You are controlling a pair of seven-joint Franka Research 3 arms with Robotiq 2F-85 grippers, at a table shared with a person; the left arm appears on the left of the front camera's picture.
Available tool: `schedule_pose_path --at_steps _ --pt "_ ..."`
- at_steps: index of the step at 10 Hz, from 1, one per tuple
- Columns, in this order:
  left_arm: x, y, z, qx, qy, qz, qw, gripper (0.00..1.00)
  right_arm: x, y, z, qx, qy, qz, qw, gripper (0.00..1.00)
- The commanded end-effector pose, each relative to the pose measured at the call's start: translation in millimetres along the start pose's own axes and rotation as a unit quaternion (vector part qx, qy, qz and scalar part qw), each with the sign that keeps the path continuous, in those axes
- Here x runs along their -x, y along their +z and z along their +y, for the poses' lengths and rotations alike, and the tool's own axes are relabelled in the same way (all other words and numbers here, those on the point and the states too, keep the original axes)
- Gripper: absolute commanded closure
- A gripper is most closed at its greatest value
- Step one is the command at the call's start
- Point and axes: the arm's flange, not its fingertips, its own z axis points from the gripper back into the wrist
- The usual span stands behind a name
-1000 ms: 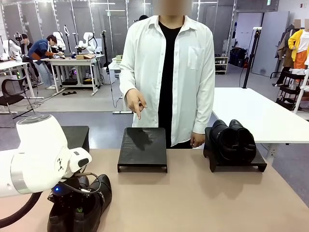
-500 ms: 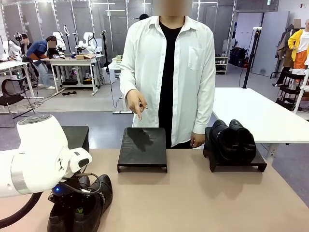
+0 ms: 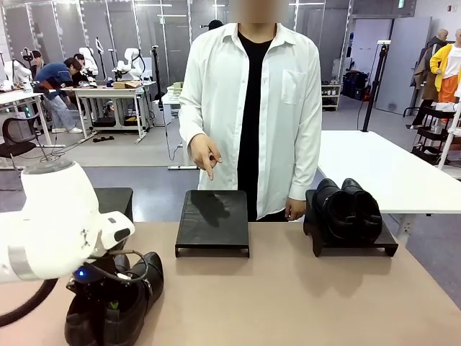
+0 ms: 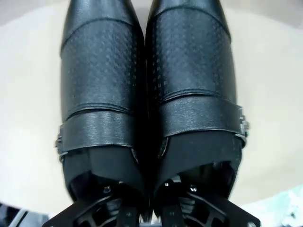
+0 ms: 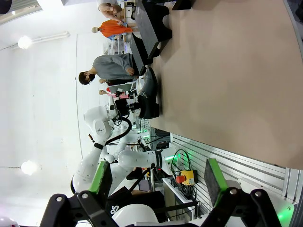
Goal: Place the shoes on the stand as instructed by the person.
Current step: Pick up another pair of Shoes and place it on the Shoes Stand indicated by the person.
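Since a second ago the left arm has slid a little toward the robot's left and risen higher, and the near pair [image 3: 115, 306] of black shoes has gone with it; the person [image 3: 248, 108] has barely stirred. The left claw [image 3: 109, 304] is pressed together on that pair, 1 finger down inside each shoe, pinching the 2 inner walls against each other, as the left wrist view shows from above the heels. From here I can't say whether the soles have left the surface [image 3: 302, 303]. The far pair [image 3: 349, 209] already sits on the right stand [image 3: 389, 249], so I'd call half the job done. The person's hand [image 3: 205, 155] points a finger down at the bare middle stand [image 3: 212, 216], which reads to me as the spot meant for the pair in the grip. A left stand [image 3: 115, 202] peeks out behind the arm. The right claw [image 5: 157, 182] hangs spread wide with nothing between its green pads, well apart from the shoes. What's left, I reckon: carry the pair across, set it on the middle stand, let go.
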Motion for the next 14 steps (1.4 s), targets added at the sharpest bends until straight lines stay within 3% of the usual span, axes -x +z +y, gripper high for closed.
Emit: schedule_pose_path --at_steps 1,4,8,10,14 --pt "-14.7 38.1 -4.4 0.012 0.001 -0.001 1.000 0.91 4.4 -1.7 3.1 0.002 -0.002 0.004 1.000 0.00" --pt "-49.9 75.8 -31.2 0.002 -0.021 -0.017 1.000 0.91 4.4 -1.7 3.1 0.002 -0.002 0.004 1.000 0.00" --pt "-83.4 107.5 -111.1 -0.010 0.006 -0.062 0.998 0.91 4.4 -1.7 3.1 0.002 -0.002 0.004 1.000 0.00" --pt "-108.8 106.0 -151.1 -0.042 0.021 -0.107 0.993 0.91 4.4 -1.7 3.1 0.002 -0.002 0.004 1.000 0.00" --pt "-167.9 86.9 -191.7 -0.004 0.036 -0.162 0.986 0.91 4.4 -1.7 3.1 0.002 -0.002 0.004 1.000 0.00"
